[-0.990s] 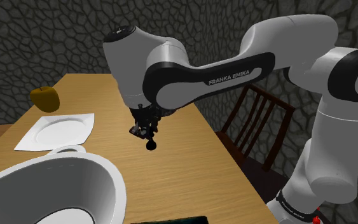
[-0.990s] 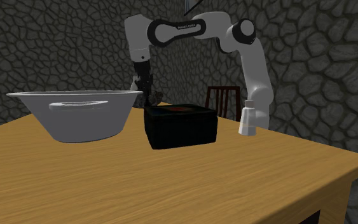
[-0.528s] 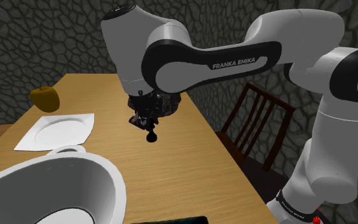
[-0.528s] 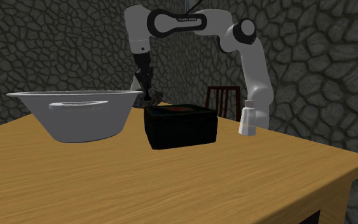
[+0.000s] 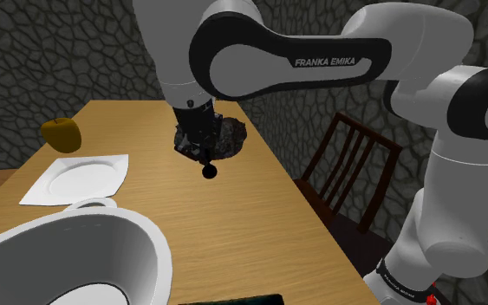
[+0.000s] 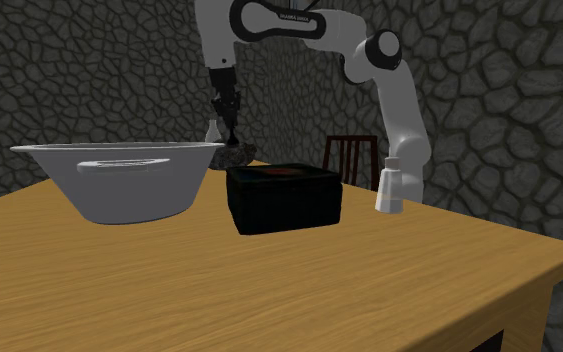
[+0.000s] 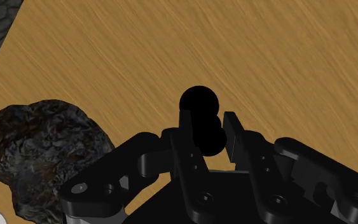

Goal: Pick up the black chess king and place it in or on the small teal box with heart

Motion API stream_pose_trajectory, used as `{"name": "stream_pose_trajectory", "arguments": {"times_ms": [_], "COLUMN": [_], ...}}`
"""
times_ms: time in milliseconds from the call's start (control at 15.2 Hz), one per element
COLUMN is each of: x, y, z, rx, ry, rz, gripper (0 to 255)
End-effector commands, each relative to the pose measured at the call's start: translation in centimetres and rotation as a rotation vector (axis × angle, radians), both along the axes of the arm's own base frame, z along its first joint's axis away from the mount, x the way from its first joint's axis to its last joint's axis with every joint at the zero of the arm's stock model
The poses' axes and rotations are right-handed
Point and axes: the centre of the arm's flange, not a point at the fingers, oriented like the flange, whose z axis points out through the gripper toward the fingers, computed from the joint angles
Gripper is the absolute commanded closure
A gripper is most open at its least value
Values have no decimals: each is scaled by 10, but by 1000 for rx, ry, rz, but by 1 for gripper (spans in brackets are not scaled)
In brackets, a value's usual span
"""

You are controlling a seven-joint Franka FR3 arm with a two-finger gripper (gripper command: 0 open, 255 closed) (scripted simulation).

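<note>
**Shoulder view.** The white bowl [image 5: 86,256] is cut off by the left and bottom edges. Only a sliver of the dark box [image 5: 230,300] clears the bottom edge, and the arm's [image 5: 320,65] upper link runs off the top. The jaws cover part of the black chess king [image 5: 209,170] and the left side of the dark rock [image 5: 231,135].

**Second exterior view.** Bowl and box hide only a little of the rock. The king cannot be told from the jaws. The reddish mark on the box lid is too small to read.

**Wrist view.** The rock is cut off at the frame.
</note>
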Motion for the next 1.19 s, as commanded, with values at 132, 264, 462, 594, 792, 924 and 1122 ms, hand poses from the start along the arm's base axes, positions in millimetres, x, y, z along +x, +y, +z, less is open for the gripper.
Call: {"name": "stream_pose_trajectory", "arguments": {"times_ms": [132, 264, 462, 594, 792, 924, 1122], "x": [1, 1, 1, -21, -55, -77, -110], "y": [0, 0, 0, 15, 36, 50, 72], "z": [22, 32, 43, 45, 47, 49, 51], "rx": [0, 0, 0, 0, 0, 0, 0], "ry": [0, 0, 0, 0, 0, 0, 0], "rz": [0, 0, 0, 0, 0, 0, 0], "gripper": [255, 255, 255, 255, 255, 255, 255]}}
